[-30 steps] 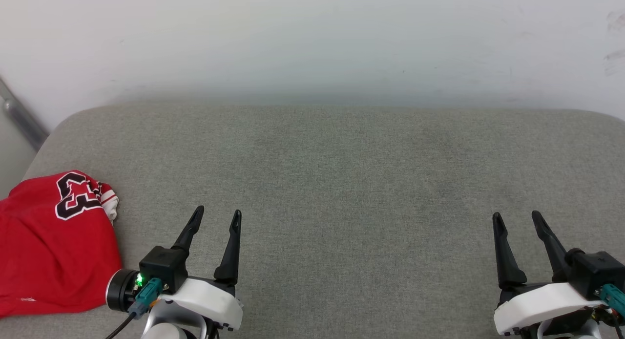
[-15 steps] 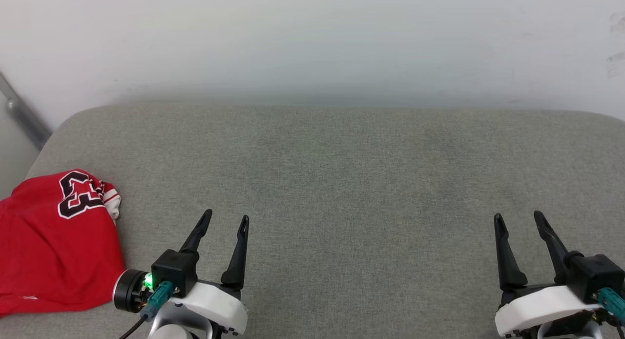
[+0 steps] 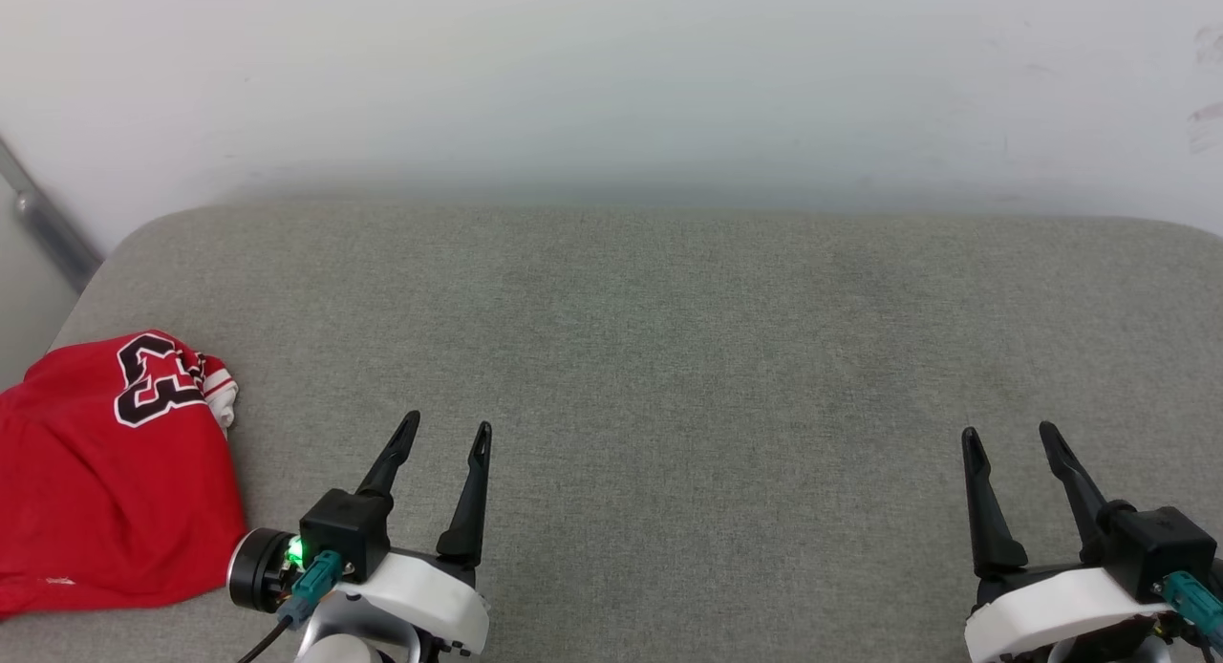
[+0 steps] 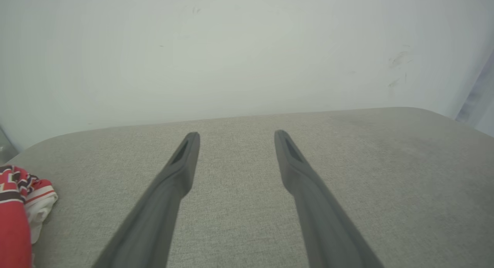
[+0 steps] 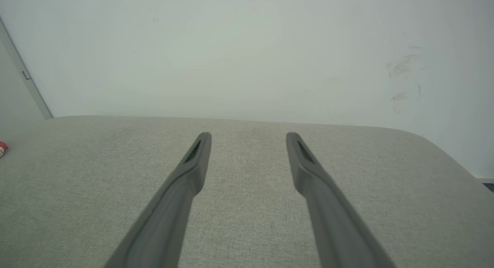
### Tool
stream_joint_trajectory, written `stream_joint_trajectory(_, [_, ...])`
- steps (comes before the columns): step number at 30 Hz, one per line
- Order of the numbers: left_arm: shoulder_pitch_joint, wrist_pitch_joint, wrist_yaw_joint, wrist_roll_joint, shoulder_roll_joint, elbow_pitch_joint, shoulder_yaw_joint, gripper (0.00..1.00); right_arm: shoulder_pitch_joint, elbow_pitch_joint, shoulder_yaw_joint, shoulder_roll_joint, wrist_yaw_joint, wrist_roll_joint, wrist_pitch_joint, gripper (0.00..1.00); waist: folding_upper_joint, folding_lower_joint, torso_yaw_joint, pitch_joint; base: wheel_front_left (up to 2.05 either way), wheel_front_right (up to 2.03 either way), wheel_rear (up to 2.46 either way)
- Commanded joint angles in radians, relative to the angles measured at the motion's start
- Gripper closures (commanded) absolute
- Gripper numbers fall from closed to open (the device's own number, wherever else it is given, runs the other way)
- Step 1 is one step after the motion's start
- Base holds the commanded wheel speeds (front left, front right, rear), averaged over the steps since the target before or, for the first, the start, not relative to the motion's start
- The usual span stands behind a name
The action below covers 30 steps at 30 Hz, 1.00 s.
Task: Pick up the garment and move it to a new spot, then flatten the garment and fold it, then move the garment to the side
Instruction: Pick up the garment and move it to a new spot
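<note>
red garment [image 3: 105,491] bunched at the left end of the grey cushion [image 3: 669,357]
it lies crumpled, a white striped sleeve [image 3: 218,395] poking out and a black, white-edged "23" readable on top. the left gripper [image 3: 449,421] sits just beside it, fingers spread, holding nothing; the right gripper [image 3: 1008,430], well apart, likewise.

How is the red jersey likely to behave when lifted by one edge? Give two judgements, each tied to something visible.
The garment lies crumpled in soft folds on the grey cushion, so it will probably sag and unfurl when lifted. It looks thin, so it is likely light.
</note>
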Motion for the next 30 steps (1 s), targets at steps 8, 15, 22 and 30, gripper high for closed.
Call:
stream_joint_trajectory(8, [-0.018, -0.003, -0.007, 0.004, -0.004, 0.010, 0.000, 0.00, 0.006, 0.000, 0.002, -0.003, 0.000, 0.004, -0.006, 0.00, 0.0000, 0.0000, 0.009, 0.004, 0.00, 0.00, 0.00])
stream_joint_trajectory(15, [-0.029, -0.003, -0.006, 0.006, -0.008, 0.015, 0.016, 0.00, 0.008, -0.020, 0.009, -0.002, 0.000, -0.014, -0.002, 0.00, 0.0000, 0.0000, 0.054, 0.009, 0.00, 0.00, 0.00])
stream_joint_trajectory(22, [-0.025, -0.003, -0.001, 0.002, -0.014, 0.017, 0.050, 0.00, 0.018, -0.056, 0.054, -0.003, 0.000, -0.009, 0.005, 0.00, 0.0000, 0.0000, 0.171, 0.015, 0.00, 0.00, 0.00])
stream_joint_trajectory(30, [-0.020, -0.003, 0.002, 0.004, -0.014, 0.011, 0.079, 0.00, 0.012, -0.076, 0.089, -0.002, 0.000, -0.011, 0.015, 0.00, 0.0000, 0.0000, 0.267, 0.026, 0.00, 0.00, 0.00])
